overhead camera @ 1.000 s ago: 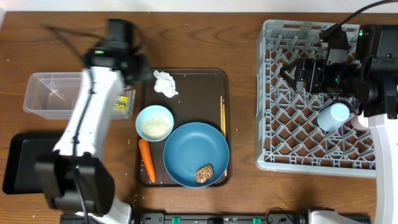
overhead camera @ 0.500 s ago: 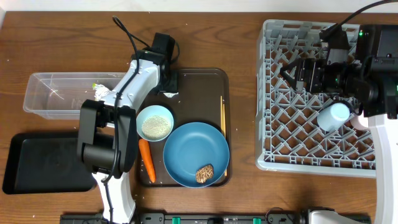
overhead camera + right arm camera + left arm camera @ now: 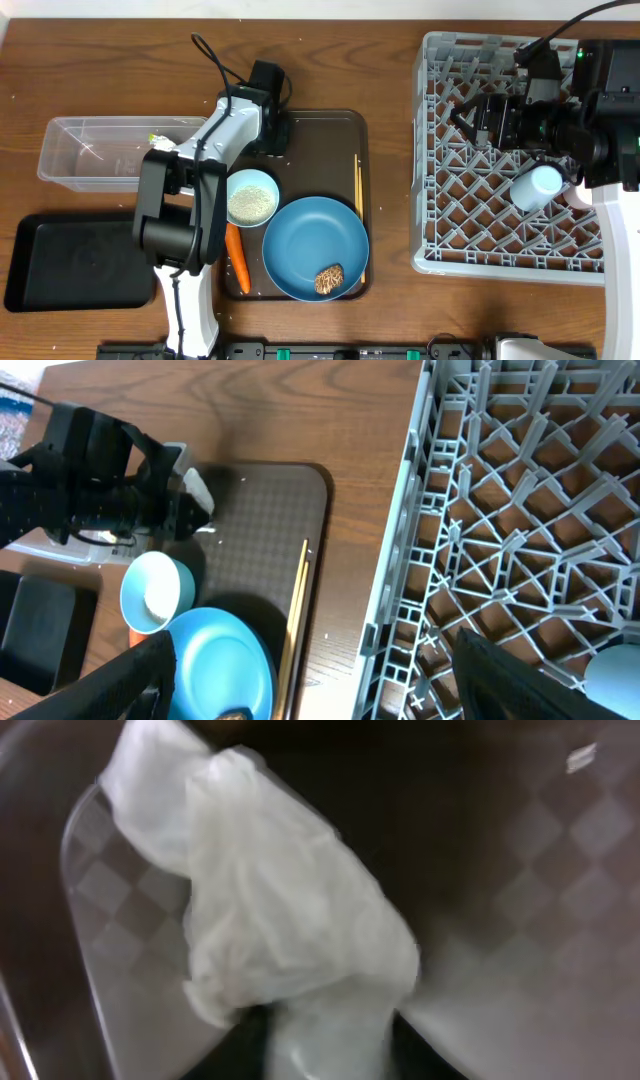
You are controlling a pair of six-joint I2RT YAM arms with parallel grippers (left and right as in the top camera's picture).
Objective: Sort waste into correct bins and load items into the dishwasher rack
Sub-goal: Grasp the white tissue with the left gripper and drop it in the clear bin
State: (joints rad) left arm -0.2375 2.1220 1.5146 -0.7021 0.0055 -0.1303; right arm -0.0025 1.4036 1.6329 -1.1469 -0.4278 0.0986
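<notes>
Wooden table [image 3: 390,60] is carrying everything. Grey dishwasher rack [image 3: 480,220] is taking up the table's R edge. R gripper [image 3: 320,670] is hovering over the rack's far-left part w/ fingers spread wide, nothing btwn them. Dark brown serving tray [image 3: 320,150] is sitting mid-table. Shallow black tray [image 3: 70,265] is occupying the near-left corner, w/ the clear tub [image 3: 90,150] just behind it along the L edge. Big blue plate [image 3: 310,235] is resting in the serving tray's near-right corner. Small light blue bowl [image 3: 273,190] is sitting just left of the plate. Orange carrot [image 3: 237,262] is lying along the serving tray's L edge, near side of the bowl. Thin chopsticks [image 3: 359,210] are lying along its R edge. One light blue cup [image 3: 536,186] is lying in the rack toward its R side. L gripper [image 3: 272,138] is reaching down at the serving tray's far-left corner, right at the crumpled white tissue [image 3: 300,910], which is filling the wrist view. That view is blurred, but the fingers are closing on it. Small brown food piece [image 3: 329,279] is sitting on the plate's near side, and rice [image 3: 249,203] is lying in the bowl
</notes>
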